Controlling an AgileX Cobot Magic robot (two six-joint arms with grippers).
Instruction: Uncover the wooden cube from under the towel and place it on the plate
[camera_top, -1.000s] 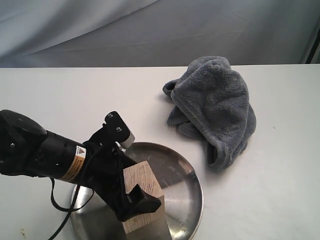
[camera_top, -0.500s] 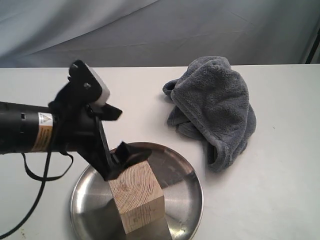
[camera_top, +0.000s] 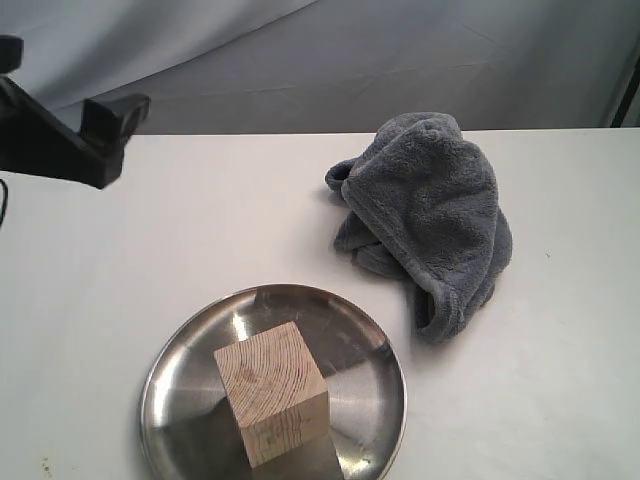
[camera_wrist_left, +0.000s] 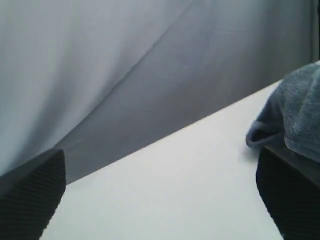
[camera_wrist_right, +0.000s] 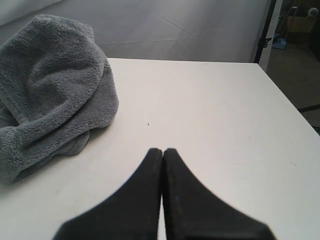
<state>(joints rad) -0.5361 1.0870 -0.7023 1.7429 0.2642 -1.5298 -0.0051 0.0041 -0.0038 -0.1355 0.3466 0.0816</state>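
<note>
The wooden cube (camera_top: 272, 392) stands on the steel plate (camera_top: 370, 400) near the table's front edge, with nothing touching it. Crumpled in a heap at the right lies the dark-grey towel (camera_top: 430, 210), which also shows as towel (camera_wrist_right: 50, 90) in the right wrist view and towel (camera_wrist_left: 300, 115) in the left wrist view. My left gripper (camera_top: 75, 85) hangs high at the far left, well away from the cube, open and empty; the left wrist view shows its fingers (camera_wrist_left: 30, 200) spread wide. My right gripper (camera_wrist_right: 162, 152) is shut on nothing, above bare table beside the towel. It is out of the exterior view.
The white table (camera_top: 200, 220) ends at a grey draped backdrop (camera_top: 300, 60). In the right wrist view the table's right edge (camera_wrist_right: 280, 95) drops off to a floor with a dark stand.
My left gripper rose up and away to the far left. The cube stays on the plate. The towel has not moved.
</note>
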